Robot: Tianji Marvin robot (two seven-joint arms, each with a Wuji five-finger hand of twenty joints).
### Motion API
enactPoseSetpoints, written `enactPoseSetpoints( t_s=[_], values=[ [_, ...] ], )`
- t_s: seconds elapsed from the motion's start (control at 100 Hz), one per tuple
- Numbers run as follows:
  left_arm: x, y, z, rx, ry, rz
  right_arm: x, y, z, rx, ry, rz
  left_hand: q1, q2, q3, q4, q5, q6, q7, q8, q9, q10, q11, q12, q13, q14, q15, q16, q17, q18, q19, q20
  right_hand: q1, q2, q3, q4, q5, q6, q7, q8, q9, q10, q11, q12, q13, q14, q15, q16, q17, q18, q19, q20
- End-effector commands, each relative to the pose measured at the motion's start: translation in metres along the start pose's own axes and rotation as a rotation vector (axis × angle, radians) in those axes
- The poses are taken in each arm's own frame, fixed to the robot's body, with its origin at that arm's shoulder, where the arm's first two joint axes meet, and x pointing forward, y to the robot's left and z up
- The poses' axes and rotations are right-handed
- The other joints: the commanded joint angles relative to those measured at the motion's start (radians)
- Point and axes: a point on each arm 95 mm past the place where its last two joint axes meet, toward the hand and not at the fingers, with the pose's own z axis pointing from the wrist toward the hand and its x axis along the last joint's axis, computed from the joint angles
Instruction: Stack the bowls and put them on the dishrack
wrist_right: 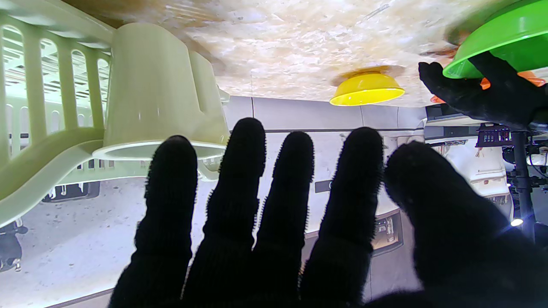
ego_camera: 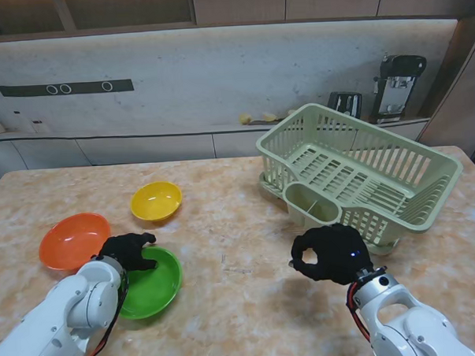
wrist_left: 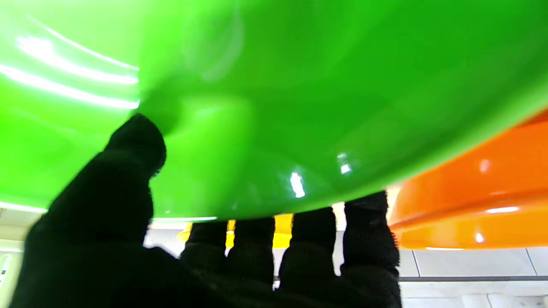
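A green bowl (ego_camera: 151, 284) sits nearest me at the left, and my left hand (ego_camera: 126, 250) is open at its far rim, thumb inside and fingers (wrist_left: 368, 231) outside. In the left wrist view the green bowl (wrist_left: 299, 85) fills the picture. The right wrist view shows the green bowl (wrist_right: 501, 38) tilted, with my left hand (wrist_right: 492, 94) on its edge. An orange bowl (ego_camera: 73, 240) lies just left of it and a yellow bowl (ego_camera: 156, 200) farther back. The pale green dishrack (ego_camera: 359, 173) stands at the right. My right hand (ego_camera: 330, 253) hovers partly closed in front of it, holding nothing.
The dishrack's cutlery cup (wrist_right: 162, 85) juts from its near side, close to my right hand (wrist_right: 278, 222). The marble table top (ego_camera: 243, 304) stretches between the two hands. A toaster and a coffee machine (ego_camera: 399, 84) stand on the counter behind the table.
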Motion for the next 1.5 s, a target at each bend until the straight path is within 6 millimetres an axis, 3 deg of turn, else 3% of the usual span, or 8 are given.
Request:
enactPoseSetpoints(
  t_s=[0.0, 0.42, 0.52, 0.59, 0.68, 0.97, 1.18, 1.49],
  values=[
    [0.000, 0.003, 0.001, -0.020, -0.005, -0.004, 0.003, -0.002, -0.002, 0.018, 0.004, 0.008, 0.005, -0.031, 0.031, 0.008, 0.021, -0.008, 0.024, 0.019, 0.042, -0.008, 0.014, 0.027, 0.021, 0.004, 0.015, 0.012, 0.007, 0.001, 0.026, 0.017, -0.023, 0.025, -0.002, 0.003, 0.010, -0.034, 0.018, -0.004, 0.018, -0.025, 0.008, -0.009, 0.000, -0.007, -0.005, -0.006, -0.009, 0.004, 0.000, -0.005],
    [0.001, 0.011, 0.014, -0.014, -0.029, -0.029, 0.003, -0.002, -0.002, 0.018, 0.004, 0.008, 0.178, 0.038, 0.053, 0.006, 0.041, -0.056, 0.317, 0.219, 0.158, -0.054, 0.187, 0.185, 0.142, -0.036, 0.124, 0.098, 0.083, -0.046, 0.096, 0.028, -0.023, 0.025, -0.002, 0.003, 0.010, -0.034, 0.018, -0.004, 0.018, -0.023, 0.008, -0.009, 0.000, -0.007, -0.005, -0.006, -0.011, 0.006, -0.003, -0.006],
    [0.001, 0.012, 0.017, -0.012, -0.031, -0.032, 0.003, -0.002, -0.002, 0.018, 0.004, 0.008, 0.319, 0.006, -0.022, -0.039, 0.028, -0.089, 0.407, 0.348, 0.236, -0.075, 0.134, 0.431, 0.177, -0.041, 0.165, 0.123, 0.110, -0.059, 0.117, 0.024, -0.023, 0.025, -0.002, 0.003, 0.010, -0.034, 0.018, -0.004, 0.019, -0.024, 0.008, -0.009, 0.001, -0.008, -0.005, -0.006, -0.010, 0.007, -0.003, -0.006],
    [0.002, 0.012, 0.018, -0.005, -0.030, -0.037, 0.003, -0.002, -0.002, 0.018, 0.004, 0.008, 0.408, -0.011, -0.054, -0.038, 0.024, -0.115, 0.475, 0.387, 0.318, -0.091, 0.043, 0.567, 0.207, -0.047, 0.195, 0.136, 0.135, -0.065, 0.137, 0.022, -0.024, 0.026, -0.002, 0.003, 0.010, -0.034, 0.018, -0.005, 0.018, -0.024, 0.007, -0.009, 0.000, -0.008, -0.005, -0.006, -0.010, 0.007, -0.003, -0.006],
    [0.003, 0.012, 0.019, 0.010, -0.029, -0.053, 0.003, -0.002, -0.002, 0.018, 0.004, 0.008, 0.459, 0.002, -0.013, -0.037, 0.015, -0.137, 0.537, 0.433, 0.323, -0.108, 0.082, 0.653, 0.242, -0.059, 0.232, 0.153, 0.175, -0.074, 0.160, 0.023, -0.024, 0.026, -0.002, 0.003, 0.010, -0.033, 0.018, -0.004, 0.018, -0.024, 0.007, -0.009, 0.001, -0.007, -0.005, -0.006, -0.012, 0.006, -0.003, -0.006],
    [0.007, 0.006, 0.014, 0.039, -0.014, -0.122, 0.003, -0.002, -0.002, 0.018, 0.004, 0.008, 0.511, 0.050, 0.106, -0.035, -0.014, -0.145, 0.622, 0.527, 0.230, -0.091, 0.168, 0.821, 0.320, -0.083, 0.367, 0.320, 0.319, -0.122, 0.222, -0.019, -0.024, 0.026, -0.002, 0.003, 0.010, -0.034, 0.018, -0.004, 0.019, -0.024, 0.007, -0.009, 0.001, -0.007, -0.006, -0.006, -0.012, 0.008, -0.004, -0.006],
    [0.012, -0.001, 0.006, 0.087, 0.020, -0.161, 0.003, -0.002, -0.002, 0.018, 0.004, 0.008, 0.581, 0.065, 0.108, -0.049, 0.077, -0.163, 0.746, 0.600, 0.220, -0.069, 0.223, 0.919, 0.365, -0.141, 0.534, 0.549, 0.394, -0.156, 0.350, -0.035, -0.024, 0.025, -0.002, 0.003, 0.010, -0.034, 0.018, -0.004, 0.019, -0.024, 0.007, -0.009, 0.001, -0.008, -0.006, -0.006, -0.011, 0.008, -0.004, -0.006],
    [0.020, -0.015, -0.012, 0.168, 0.086, -0.184, 0.003, -0.002, -0.002, 0.018, 0.004, 0.008, 0.576, 0.055, 0.163, -0.047, 0.133, -0.165, 0.794, 0.640, 0.286, -0.077, 0.323, 0.965, 0.483, -0.209, 0.616, 0.690, 0.544, -0.209, 0.473, -0.018, -0.023, 0.026, -0.002, 0.003, 0.010, -0.033, 0.018, -0.005, 0.019, -0.023, 0.007, -0.009, 0.002, -0.008, -0.005, -0.005, -0.013, 0.007, -0.004, -0.005]
  ],
)
